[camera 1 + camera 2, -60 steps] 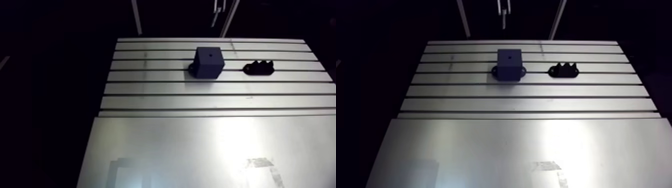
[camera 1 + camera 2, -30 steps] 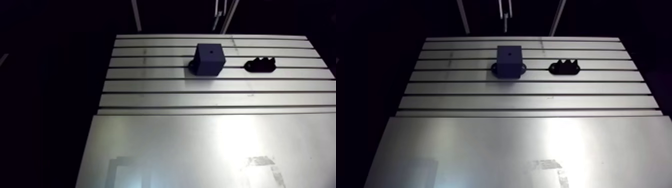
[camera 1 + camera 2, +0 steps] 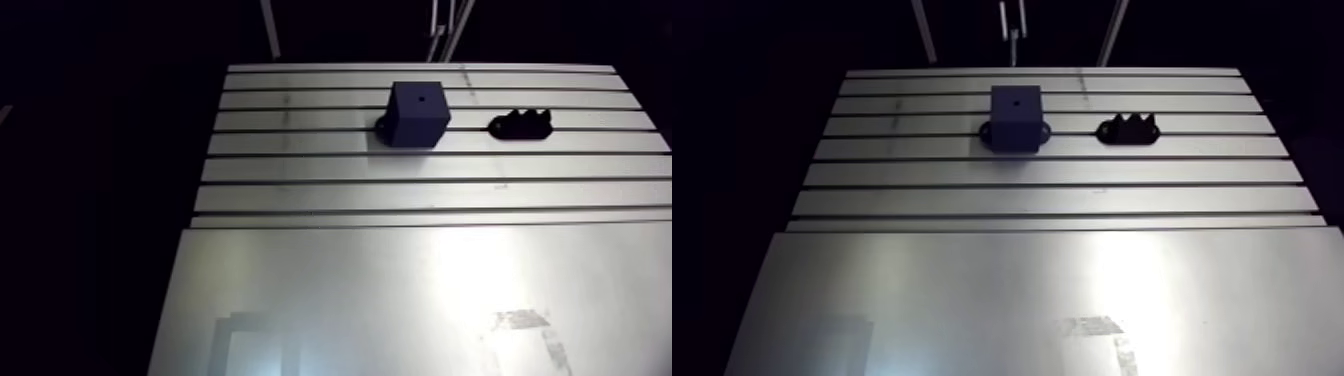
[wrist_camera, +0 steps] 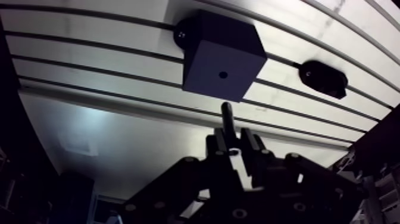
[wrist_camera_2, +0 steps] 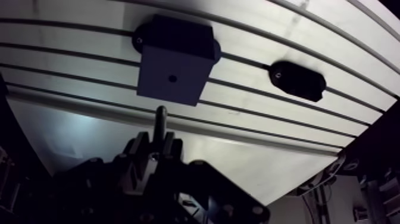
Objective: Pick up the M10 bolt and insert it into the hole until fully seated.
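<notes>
Item one, M10 bolt [image 4: 227, 119] – dark, slim, held by its lower end between the gripper's tips, its shank standing out ahead of them toward the block; the head is hidden among the fingers [image 4: 218, 144]. Item two, gripper [image 4: 235, 140] – black, two-fingered, drawn in to a narrow gap and clamped on the bolt, touching nothing else that the wrist view shows. Item three, block [image 3: 418, 115], dark blue and cube-like, standing on the far slotted part of the table [image 3: 400, 280], a small mounting ear showing at its left foot in the arm view. Item four, hole [image 4: 222, 75], small and round, in the middle of the block's face that is turned to the wrist camera; it lies just ahead of the bolt's tip, uncovered, with the bolt wholly outside it and its tip near the block's nearest edge. Whether the tip is level with that face cannot be told. Item five, holder [image 3: 522, 124], a low black piece with a toothed upper edge, lying on the same far rows to the right of the block and apart from it. The table's near part is a smooth bright plate; its far part carries long parallel slots.
</notes>
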Tool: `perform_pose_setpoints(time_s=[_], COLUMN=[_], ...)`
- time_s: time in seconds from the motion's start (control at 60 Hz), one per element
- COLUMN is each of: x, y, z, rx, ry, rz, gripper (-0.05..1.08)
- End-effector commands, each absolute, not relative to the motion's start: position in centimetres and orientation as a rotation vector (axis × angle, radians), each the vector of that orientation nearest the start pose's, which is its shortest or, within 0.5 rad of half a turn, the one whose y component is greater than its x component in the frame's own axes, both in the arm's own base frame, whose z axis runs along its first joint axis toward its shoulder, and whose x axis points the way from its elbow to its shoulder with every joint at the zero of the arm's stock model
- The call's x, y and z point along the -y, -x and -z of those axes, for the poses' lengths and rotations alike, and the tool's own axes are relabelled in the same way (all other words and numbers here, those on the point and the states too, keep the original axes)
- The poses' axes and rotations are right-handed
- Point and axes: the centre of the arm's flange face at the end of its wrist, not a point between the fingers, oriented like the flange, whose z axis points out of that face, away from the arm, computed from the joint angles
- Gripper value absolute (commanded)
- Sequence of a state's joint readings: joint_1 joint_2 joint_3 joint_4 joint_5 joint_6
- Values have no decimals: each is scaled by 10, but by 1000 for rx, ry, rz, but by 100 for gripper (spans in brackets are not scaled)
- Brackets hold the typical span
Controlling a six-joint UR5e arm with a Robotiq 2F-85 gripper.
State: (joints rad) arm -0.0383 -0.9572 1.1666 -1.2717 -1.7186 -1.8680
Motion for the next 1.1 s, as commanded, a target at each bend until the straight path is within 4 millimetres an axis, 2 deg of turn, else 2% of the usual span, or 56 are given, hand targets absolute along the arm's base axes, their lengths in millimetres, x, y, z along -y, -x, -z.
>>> perform_pose_setpoints(time_s=[0.017, 0.4, 1.1], x=[92, 92, 91], y=[673, 669, 664], z=[-289, -275, -267], rx=[-2585, -2577, -2545], ry=[386, 385, 383], rz=[-79, -76, -62], gripper=[108, 108, 108])
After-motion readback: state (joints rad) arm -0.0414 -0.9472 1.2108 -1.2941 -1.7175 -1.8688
